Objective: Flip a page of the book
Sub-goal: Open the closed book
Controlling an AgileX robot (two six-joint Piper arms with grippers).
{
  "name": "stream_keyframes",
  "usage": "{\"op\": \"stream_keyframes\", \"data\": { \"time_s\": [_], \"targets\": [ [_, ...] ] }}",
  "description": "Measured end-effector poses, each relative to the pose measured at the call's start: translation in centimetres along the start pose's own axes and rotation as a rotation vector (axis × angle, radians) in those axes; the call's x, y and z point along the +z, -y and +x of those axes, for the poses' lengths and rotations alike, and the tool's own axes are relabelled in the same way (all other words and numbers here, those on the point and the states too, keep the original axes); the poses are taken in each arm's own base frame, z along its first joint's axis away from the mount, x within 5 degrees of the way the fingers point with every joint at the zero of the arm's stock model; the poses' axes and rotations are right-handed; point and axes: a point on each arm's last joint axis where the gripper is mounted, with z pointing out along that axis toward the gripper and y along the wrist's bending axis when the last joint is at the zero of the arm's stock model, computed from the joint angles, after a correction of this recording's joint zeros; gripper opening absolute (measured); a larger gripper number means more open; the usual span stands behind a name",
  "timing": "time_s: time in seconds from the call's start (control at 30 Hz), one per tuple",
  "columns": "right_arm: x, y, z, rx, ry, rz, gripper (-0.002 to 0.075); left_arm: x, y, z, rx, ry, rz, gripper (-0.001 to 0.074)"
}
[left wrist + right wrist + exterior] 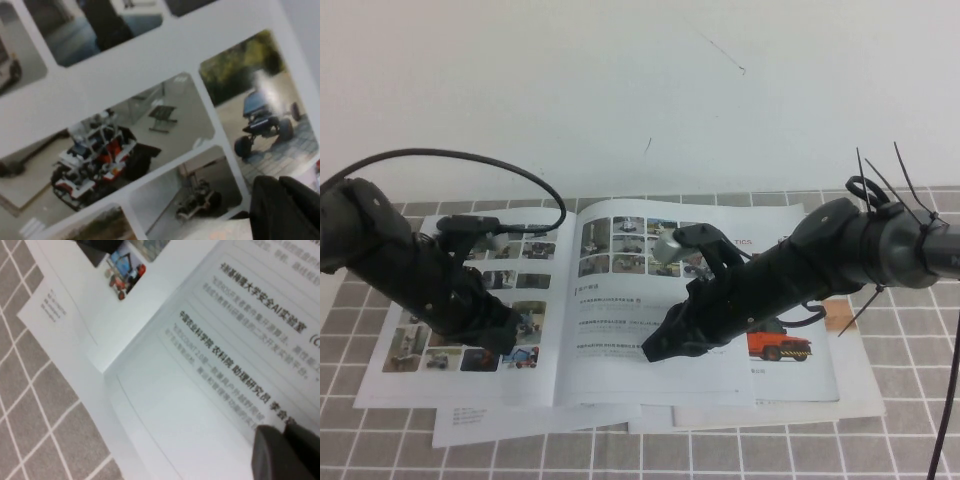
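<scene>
The book [610,372] lies open and flat on the table. Its left leaf, the page [412,345], shows a grid of small colour photos, seen close in the left wrist view [150,65]. The right leaf has photos on top and text below [210,380]. My left gripper [506,345] is shut with its tip on the lower part of the page near the spine; its black fingers [287,212] lie together on the photos. My right gripper [656,350] is shut, its tip resting on the right leaf's text; its fingers [280,455] lie side by side there.
A booklet with an orange truck [780,346] sticks out under the book's right side. Plain white sheets [480,425] lie beneath at the front. The table has a grey tiled cloth [380,450]. A white wall stands behind.
</scene>
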Motion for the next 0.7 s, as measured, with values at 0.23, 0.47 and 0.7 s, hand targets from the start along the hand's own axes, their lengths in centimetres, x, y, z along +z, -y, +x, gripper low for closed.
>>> {"op": "stream_keyframes", "data": {
  "time_s": [0.23,0.47,0.7],
  "targets": [
    [-0.4,0.4,0.0,-0.030,-0.030,0.054,0.0043,2.2,-0.8,0.1,-0.062,-0.032,0.051,-0.0004],
    [-0.6,0.4,0.0,-0.041,-0.038,0.065,0.0041,2.0,-0.7,0.0,-0.062,-0.023,0.073,-0.0004],
    [-4.0,-1.3,-2.4,-0.138,0.064,0.156,0.0041,-0.6,0.3,-0.6,-0.029,0.050,0.052,-0.0004]
  ]
}}
